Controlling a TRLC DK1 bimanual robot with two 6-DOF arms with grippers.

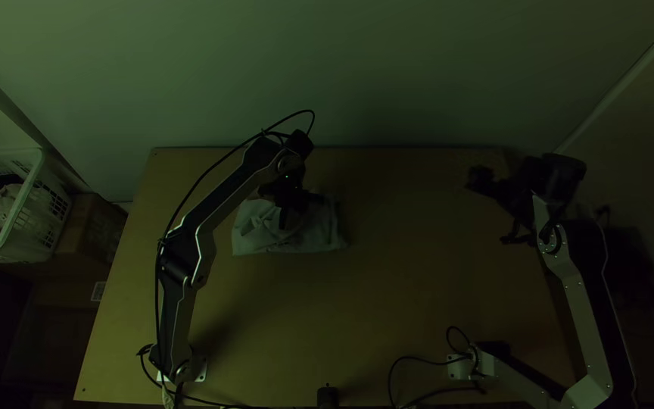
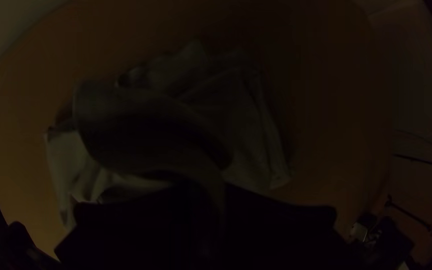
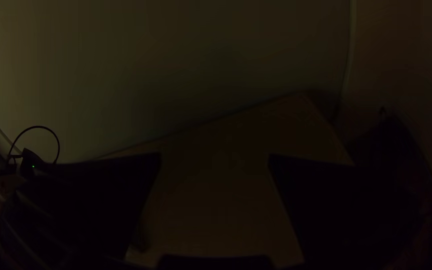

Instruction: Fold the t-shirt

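Observation:
The pale t-shirt [image 1: 308, 236] lies bunched into a rough, compact shape on the table's far half, left of the middle. Over it is my left gripper [image 1: 291, 210], partly hiding the cloth. In the left wrist view a raised fold of the t-shirt [image 2: 141, 132] runs between the dark fingers of my left gripper [image 2: 208, 200], which is shut on it; layers with creases lie around. At the table's far right edge is my right gripper [image 1: 498, 209], away from the cloth. In the right wrist view, bare table shows between the spread fingers of my right gripper [image 3: 215, 162].
A white basket [image 1: 30, 204] holding cloth stands left of the table beside a cardboard box [image 1: 92, 227]. Bare wood of the table [image 1: 418, 265] stretches right of the t-shirt. Cables [image 1: 418, 359] loop near the right arm's base, and a small dark object [image 1: 327, 397] sits at the near edge.

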